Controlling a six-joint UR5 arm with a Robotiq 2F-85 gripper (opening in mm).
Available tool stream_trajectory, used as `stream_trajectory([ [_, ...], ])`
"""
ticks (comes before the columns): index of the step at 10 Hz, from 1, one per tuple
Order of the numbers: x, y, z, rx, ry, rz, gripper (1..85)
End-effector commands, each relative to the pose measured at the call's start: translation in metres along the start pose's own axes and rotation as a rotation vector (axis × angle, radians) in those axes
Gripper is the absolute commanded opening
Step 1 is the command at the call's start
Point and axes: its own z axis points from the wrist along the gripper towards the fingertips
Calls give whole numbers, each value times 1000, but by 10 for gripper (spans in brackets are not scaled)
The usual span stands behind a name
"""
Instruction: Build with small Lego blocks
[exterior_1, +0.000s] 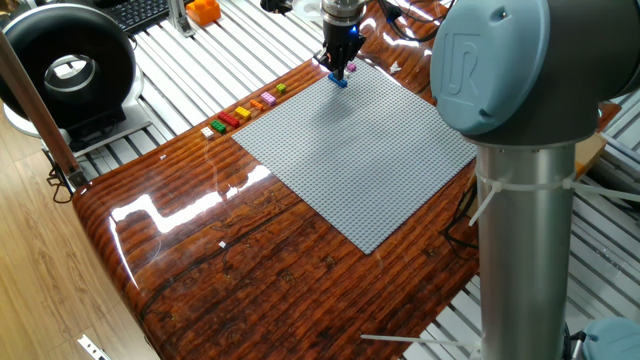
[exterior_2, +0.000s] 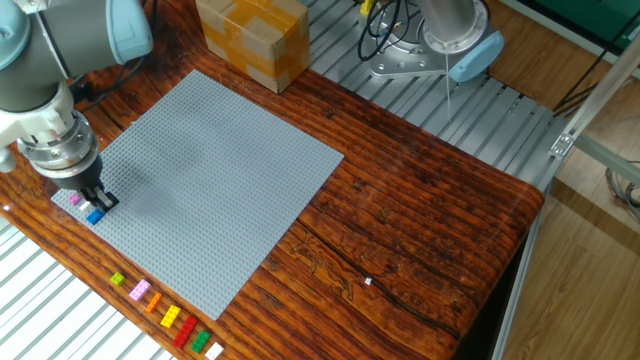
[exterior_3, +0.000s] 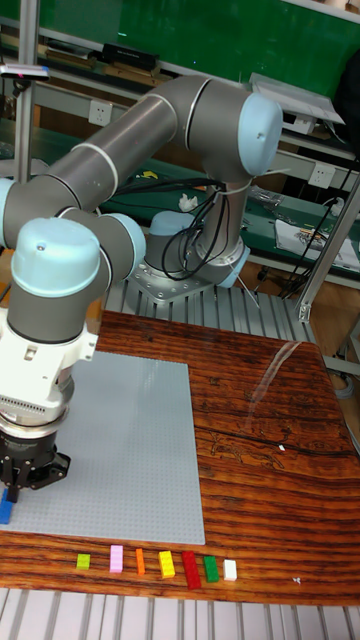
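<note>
My gripper (exterior_1: 340, 70) hangs at the far corner of the grey baseplate (exterior_1: 360, 150), just above a blue small Lego block (exterior_1: 341, 83) that sits on the plate. A pink block (exterior_1: 351, 68) lies on the plate right beside it. In the other fixed view the gripper (exterior_2: 97, 203) stands over the blue block (exterior_2: 95, 216), with the pink one (exterior_2: 75, 199) to its left. Its fingers are closed. The tall view shows the gripper (exterior_3: 24, 487) and the blue block (exterior_3: 5, 512) at the plate's left edge. Several more blocks (exterior_2: 165, 316) lie in a row beside the plate.
A cardboard box (exterior_2: 252, 38) stands past the plate's far corner. The arm's base (exterior_2: 440, 45) sits on the slatted metal bench behind the wooden table (exterior_2: 420, 230). A black ring-shaped device (exterior_1: 68, 68) and an orange object (exterior_1: 203, 10) lie off the table.
</note>
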Motion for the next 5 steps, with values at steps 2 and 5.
stream_trajectory([
  [2,-2,11,-14,-9,7,36,20],
  [5,-11,24,-22,-23,2,-61,237],
])
